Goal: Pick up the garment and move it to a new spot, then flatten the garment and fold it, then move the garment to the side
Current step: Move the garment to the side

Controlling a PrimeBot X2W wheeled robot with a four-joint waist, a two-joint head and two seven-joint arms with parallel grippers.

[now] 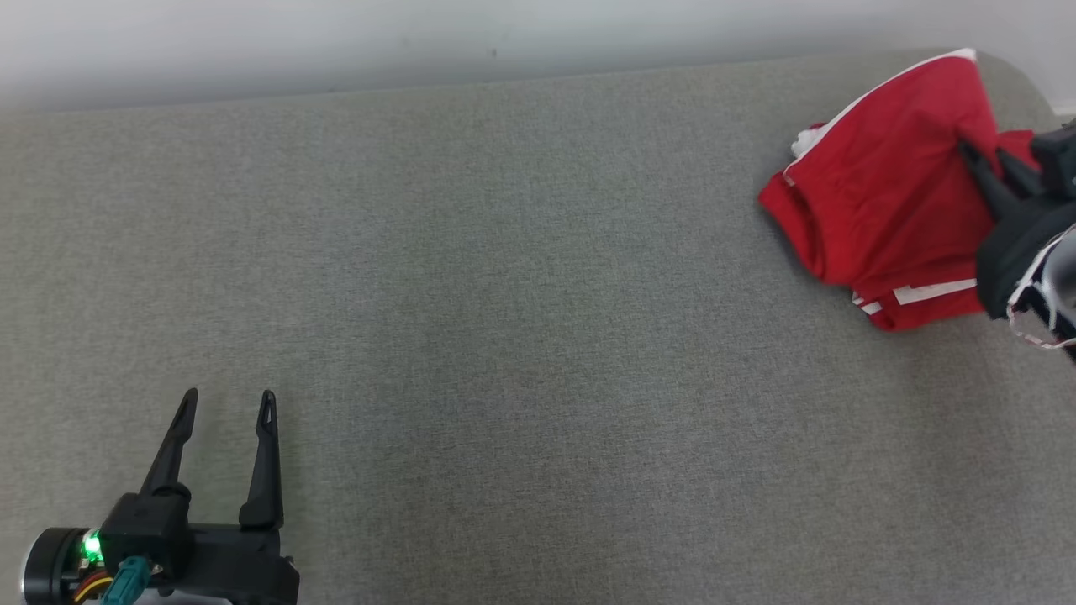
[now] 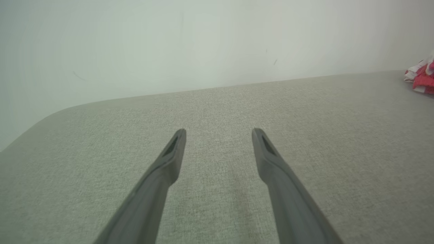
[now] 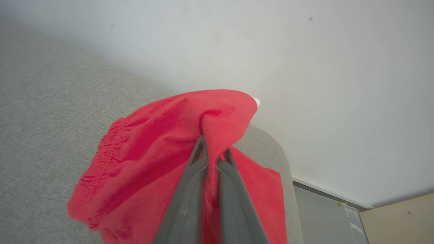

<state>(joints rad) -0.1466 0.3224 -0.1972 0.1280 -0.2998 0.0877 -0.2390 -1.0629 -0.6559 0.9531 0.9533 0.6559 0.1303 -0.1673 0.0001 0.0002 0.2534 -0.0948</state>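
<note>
Within right gripper [image 3: 214, 146], red garment [image 3: 152, 152].

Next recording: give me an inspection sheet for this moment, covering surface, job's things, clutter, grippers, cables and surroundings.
Surface: grey fabric surface, rounded corners.
Job's things: red garment with white stripes, bunched at the far right corner.
Clutter: nothing seen.
Grippers: left gripper open, holding nothing; right gripper shut on a fold of the garment.
Cables: coloured wires at the left wrist; red-and-white cable along the right arm.
Surroundings: pale wall behind; floor beyond the right corner.
</note>
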